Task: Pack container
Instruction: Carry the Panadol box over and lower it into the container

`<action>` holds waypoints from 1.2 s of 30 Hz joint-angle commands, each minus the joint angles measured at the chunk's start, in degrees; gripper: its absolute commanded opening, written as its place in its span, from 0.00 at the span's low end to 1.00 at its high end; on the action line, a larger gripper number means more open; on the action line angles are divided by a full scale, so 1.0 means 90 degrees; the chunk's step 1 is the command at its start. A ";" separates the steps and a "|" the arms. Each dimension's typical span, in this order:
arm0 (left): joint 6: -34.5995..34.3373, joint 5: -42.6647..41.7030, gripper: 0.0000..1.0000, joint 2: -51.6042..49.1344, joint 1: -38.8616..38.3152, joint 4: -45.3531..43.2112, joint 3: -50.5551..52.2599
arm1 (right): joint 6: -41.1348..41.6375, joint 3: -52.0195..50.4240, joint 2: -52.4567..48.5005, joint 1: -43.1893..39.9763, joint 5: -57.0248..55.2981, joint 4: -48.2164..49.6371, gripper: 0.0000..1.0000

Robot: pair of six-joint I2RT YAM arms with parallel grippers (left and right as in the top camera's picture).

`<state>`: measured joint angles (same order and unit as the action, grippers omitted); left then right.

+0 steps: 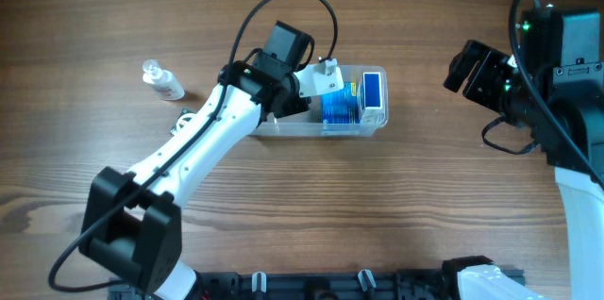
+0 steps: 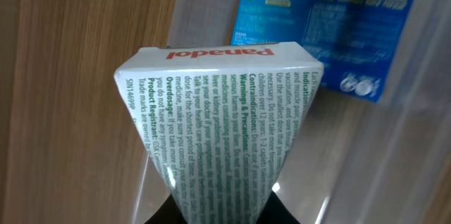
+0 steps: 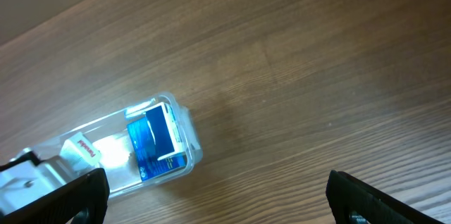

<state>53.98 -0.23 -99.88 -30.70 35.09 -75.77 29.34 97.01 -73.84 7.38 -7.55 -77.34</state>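
Note:
The clear plastic container sits mid-table and holds blue boxes. My left gripper is shut on a white Panadol box and holds it over the container's left part. The left wrist view shows the box close up, with the blue boxes beyond it inside the tub. My right gripper is open and empty, raised at the far right, well away from the container.
A small clear bottle lies on the wood table left of the container. The right arm's base stands at the bottom edge, right of centre.

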 commanded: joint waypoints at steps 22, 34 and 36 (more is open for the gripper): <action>-0.0204 0.0481 1.00 -0.0573 0.0260 -0.0306 -0.0036 | 0.0073 0.0085 -0.0022 -0.0024 -0.0017 -0.0005 1.00; -0.5076 0.0685 0.72 -0.0211 0.0311 -0.0282 -0.0049 | 0.0073 0.0085 -0.0024 -0.0024 -0.0017 -0.0002 1.00; -0.5790 0.0440 0.43 -0.0216 0.0362 -0.0248 -0.0046 | 0.0075 0.0085 -0.0024 -0.0024 -0.0017 -0.0005 1.00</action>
<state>21.89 5.28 -103.92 -28.53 32.77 -75.77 29.34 97.01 -73.84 7.38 -7.55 -77.34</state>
